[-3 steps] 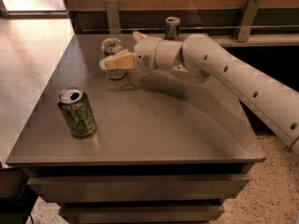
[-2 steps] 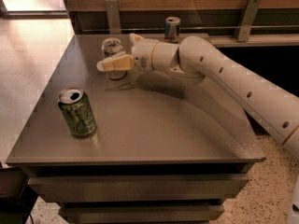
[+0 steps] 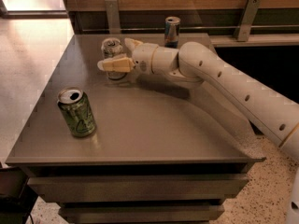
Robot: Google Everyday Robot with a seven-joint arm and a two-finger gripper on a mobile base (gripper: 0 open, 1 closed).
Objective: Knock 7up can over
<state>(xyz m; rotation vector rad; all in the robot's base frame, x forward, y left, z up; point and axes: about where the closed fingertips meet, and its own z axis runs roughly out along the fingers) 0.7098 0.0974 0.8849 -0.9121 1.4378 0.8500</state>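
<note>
The 7up can [image 3: 111,46], pale silvery with a silver top, stands upright at the back left of the grey table [image 3: 154,129]. My gripper [image 3: 113,53] reaches in from the right and is at the can. One cream finger [image 3: 116,64] lies across the can's front and hides its lower body. The other finger [image 3: 131,43] sits just right of and behind the can. The fingers are spread, with the can between them.
A dark green can [image 3: 76,112] stands upright near the table's front left. A slim blue-and-silver can [image 3: 172,31] stands at the back edge, behind my wrist. My white arm [image 3: 233,92] crosses the table's right side. A wall rail runs behind the table.
My gripper has shifted slightly left, closer around the 7up can. The can stays upright. The other cans have not moved.
</note>
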